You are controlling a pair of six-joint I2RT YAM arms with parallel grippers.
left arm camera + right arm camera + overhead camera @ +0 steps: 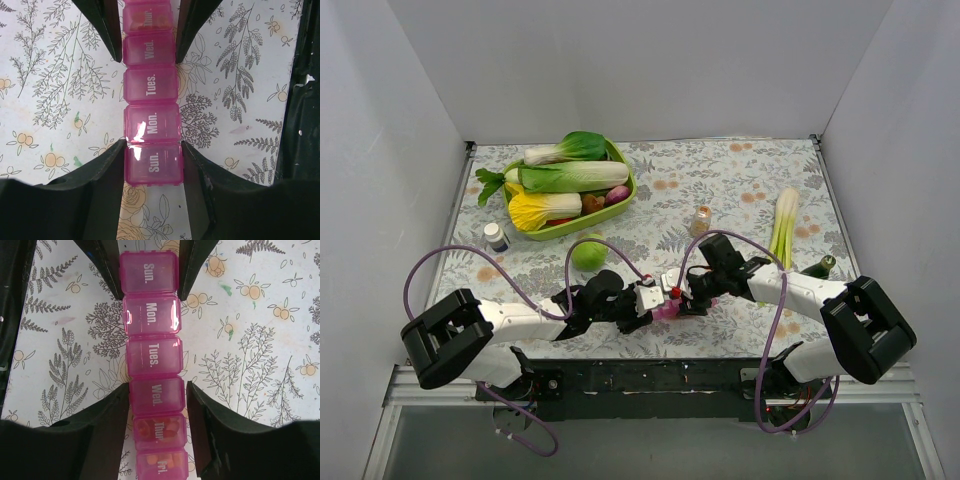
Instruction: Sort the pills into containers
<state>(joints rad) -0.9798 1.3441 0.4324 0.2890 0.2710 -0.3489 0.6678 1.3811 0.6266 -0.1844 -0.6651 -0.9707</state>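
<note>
The translucent pink pill organiser (668, 308) lies on the floral cloth between my two grippers, with all visible lids closed. In the left wrist view my left gripper (152, 165) is shut on the "Sun." end of the organiser (151, 90), both fingers touching its sides. In the right wrist view my right gripper (157, 397) straddles the "Wed." compartment of the organiser (152, 357), closing on it with only a hairline gap on one side. Orange-red pills (157, 429) show in "Thur.", and orange pills show in "Fri." below it.
A green tray (620, 205) of vegetables stands at the back left. A green round fruit (588, 252) and a white bottle (496, 236) are near it. A small clear jar (700, 220), a leek (784, 225) and a dark green bottle (818, 267) are to the right.
</note>
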